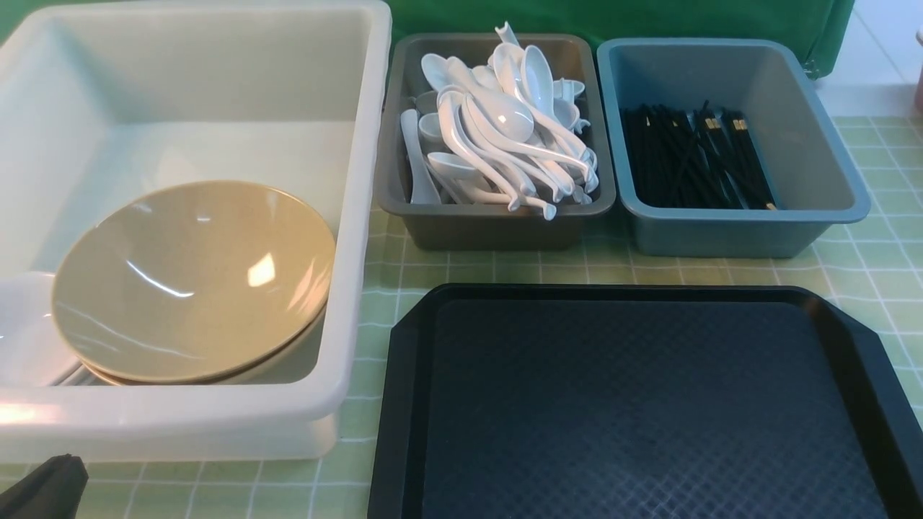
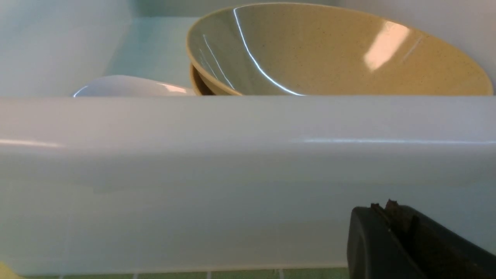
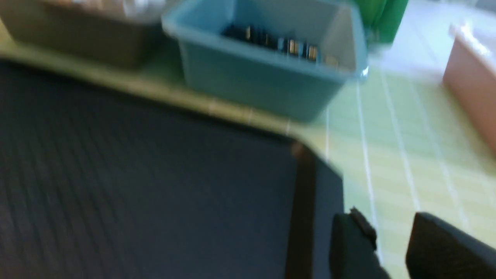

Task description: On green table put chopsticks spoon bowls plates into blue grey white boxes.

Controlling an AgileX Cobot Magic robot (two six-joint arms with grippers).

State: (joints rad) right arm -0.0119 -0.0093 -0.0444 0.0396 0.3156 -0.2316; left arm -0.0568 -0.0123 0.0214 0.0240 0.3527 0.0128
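Black tray (image 1: pixel 634 404): bare; tan bowls (image 1: pixel 191 281) stacked in white box (image 1: pixel 346 216). Left gripper (image 2: pixel 391 217): closed, empty. Right gripper (image 3: pixel 391 248): parted, empty; best withdrawn clear of tray rim.

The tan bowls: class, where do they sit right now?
In the front view the tan bowls lie stacked inside the large white box on the robot's left, at its near end, beside a white dish.

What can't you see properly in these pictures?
- White dish: front view, mostly under the tan bowls and cut by the picture edge.
- Lower bowl: only its rim shows, covered by the top one.
- Chopsticks: right wrist view, blurred, hidden by the blue box wall.
- Left gripper: left wrist view, cut by the corner.
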